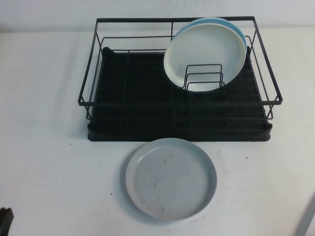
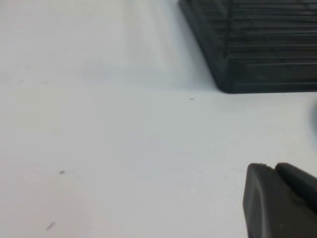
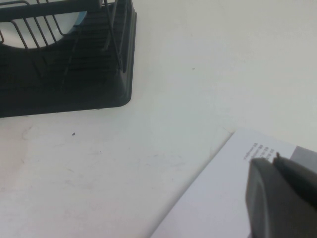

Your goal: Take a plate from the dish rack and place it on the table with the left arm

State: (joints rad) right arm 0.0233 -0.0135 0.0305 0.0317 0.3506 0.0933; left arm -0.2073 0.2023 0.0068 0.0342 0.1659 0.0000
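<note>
Already your plate [image 1: 171,178] lies flat on the table [image 1: 44,162] at lower centre, clear of the dish rack [image 1: 179,93], with the left gripper [image 2: 282,198] still moving and the right gripper [image 3: 280,196] parked low, both empty, fingers together.

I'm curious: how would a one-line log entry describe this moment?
plate: flat on table, before dish rack | left gripper: still moving, holding nothing | right gripper: parked
</note>
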